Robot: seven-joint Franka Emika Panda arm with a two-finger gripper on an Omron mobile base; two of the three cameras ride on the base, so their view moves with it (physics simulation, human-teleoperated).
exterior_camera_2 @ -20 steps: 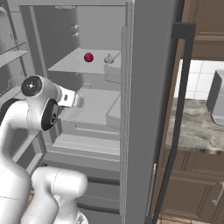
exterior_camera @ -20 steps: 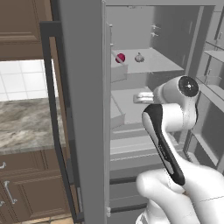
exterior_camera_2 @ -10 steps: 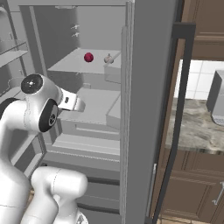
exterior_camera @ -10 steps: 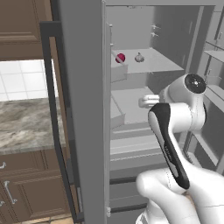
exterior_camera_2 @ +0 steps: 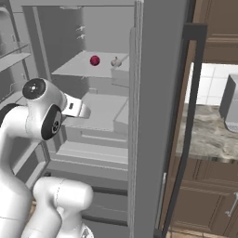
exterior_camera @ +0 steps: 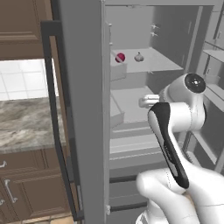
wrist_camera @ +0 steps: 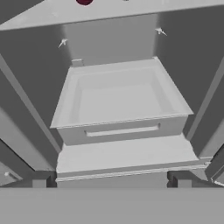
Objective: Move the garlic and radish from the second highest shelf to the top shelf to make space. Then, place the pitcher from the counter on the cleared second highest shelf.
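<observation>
The dark red radish and the pale garlic sit side by side on the second highest shelf of the open grey fridge. My gripper hovers below that shelf, in front of a drawer, and points into the fridge. In the hand view the gripper is open with nothing between its tips, and the radish peeks in at the top edge. The counter lies beside the fridge. The pitcher and the top shelf are out of view.
The fridge door's edge stands close beside my arm. A pale drawer and lower shelves fill the fridge below. Door racks hang on the open door. A toaster stands on the counter.
My arm's elbow has swung slightly and the hand has drawn back a little from the fridge. Garlic and radish have not moved.
</observation>
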